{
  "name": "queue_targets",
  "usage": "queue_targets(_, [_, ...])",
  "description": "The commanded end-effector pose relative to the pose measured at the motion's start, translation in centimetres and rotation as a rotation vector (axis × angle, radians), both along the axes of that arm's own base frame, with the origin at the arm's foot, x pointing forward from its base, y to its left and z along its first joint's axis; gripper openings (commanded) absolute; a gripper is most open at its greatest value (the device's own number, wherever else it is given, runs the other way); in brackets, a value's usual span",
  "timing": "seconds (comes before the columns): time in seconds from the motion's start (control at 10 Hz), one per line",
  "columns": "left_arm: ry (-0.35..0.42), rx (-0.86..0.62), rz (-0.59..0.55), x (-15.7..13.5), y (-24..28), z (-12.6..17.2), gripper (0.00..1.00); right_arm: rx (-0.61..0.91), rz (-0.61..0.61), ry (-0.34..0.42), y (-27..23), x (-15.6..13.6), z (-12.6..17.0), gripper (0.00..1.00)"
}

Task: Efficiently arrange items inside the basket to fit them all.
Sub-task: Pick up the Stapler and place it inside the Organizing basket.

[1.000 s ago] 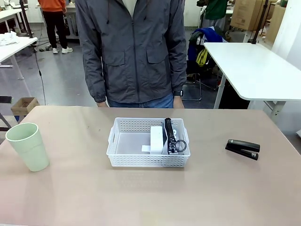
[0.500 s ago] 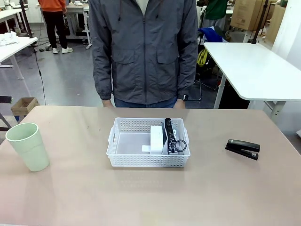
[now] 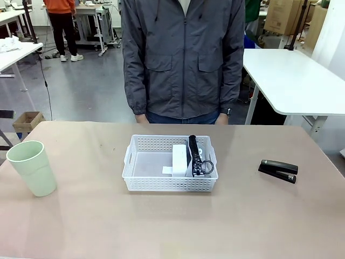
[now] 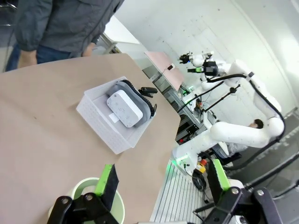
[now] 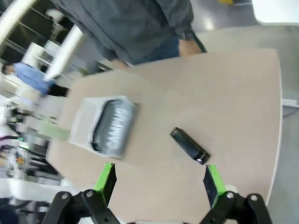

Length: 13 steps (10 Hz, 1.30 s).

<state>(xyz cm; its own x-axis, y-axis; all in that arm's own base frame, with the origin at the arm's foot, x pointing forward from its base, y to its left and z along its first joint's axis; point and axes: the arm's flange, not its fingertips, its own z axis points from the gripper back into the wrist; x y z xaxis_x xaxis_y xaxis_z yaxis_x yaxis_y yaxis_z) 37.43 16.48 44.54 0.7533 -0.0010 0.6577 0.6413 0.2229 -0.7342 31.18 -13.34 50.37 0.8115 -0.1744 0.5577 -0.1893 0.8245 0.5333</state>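
Note:
The white lattice basket stands mid-table. Inside its right half a grey zip case rests on its side, black edge up, beside a small white boxy object. A pale green cup stands upright at the table's left edge, and a black stapler lies at the right. My left gripper hovers open short of the cup, with the basket farther off. My right gripper is open high and short of the stapler, and the zip case shows in the basket.
A person in a grey jacket stands at the table's far edge, hands hanging down. The basket's left half holds nothing. A white table stands beyond at the right, and a cardboard box is on the floor at the left.
The person has stepped to the right along the far edge. The basket, cup and stapler have not moved.

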Motion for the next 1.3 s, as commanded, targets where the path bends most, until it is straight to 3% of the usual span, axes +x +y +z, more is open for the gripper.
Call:
queue_targets(0.0, [-0.014, -0.005, -0.010, -0.2, 0.1, 0.2, 1.00, -0.213, -0.079, 0.120, 5.0, 0.5, -2.5, 1.00])
queue_targets(0.2, [-0.014, -0.005, -0.010, -0.2, 0.1, 0.2, 1.00, -0.400, -0.165, 0.245, 9.5, 1.9, -5.2, 1.00])
queue_targets(0.5, [-0.014, -0.005, -0.010, -0.2, 0.1, 0.2, 1.00, -0.552, -0.201, 0.351, 13.3, 3.8, -9.2, 1.00])
queue_targets(0.7, [-0.014, -0.005, -0.010, -0.2, 0.1, 0.2, 1.00, -0.600, -0.161, 0.402, 15.0, 4.0, -11.5, 1.00])
queue_targets(0.9, [-0.014, -0.005, -0.010, -0.2, 0.1, 0.2, 1.00, -0.616, -0.143, 0.413, 15.2, 4.1, -12.5, 1.00])
queue_targets(1.0, [-0.014, -0.005, -0.010, -0.2, 0.1, 0.2, 1.00, -0.592, -0.134, 0.398, 15.8, 7.9, -10.2, 1.00])
queue_targets(1.2, [-0.014, -0.005, -0.010, -0.2, 0.1, 0.2, 1.00, -0.592, -0.134, 0.398, 15.8, 7.9, -10.2, 1.00])
